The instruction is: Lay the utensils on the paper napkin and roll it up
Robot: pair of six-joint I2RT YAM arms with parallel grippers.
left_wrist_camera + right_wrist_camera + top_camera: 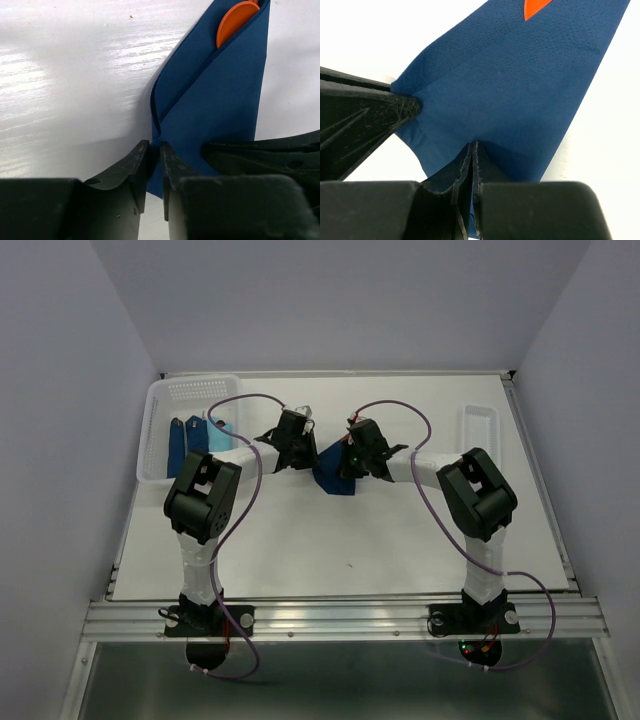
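- Navy napkin (335, 478) lies mid-counter (350, 540), folded over an orange utensil (235, 20).
- Left jaws are closing on its left edge, right jaws are shut on its right.
- Best to roll both sides evenly, with the utensil tucked inside.

A white table (350, 530) spans the scene. At its far left sits a white slotted basket (190, 390) — dark blue pieces (178, 445) and a light blue roll (222, 430) lie inside. A shallow pale tray (480, 408) lies far right.
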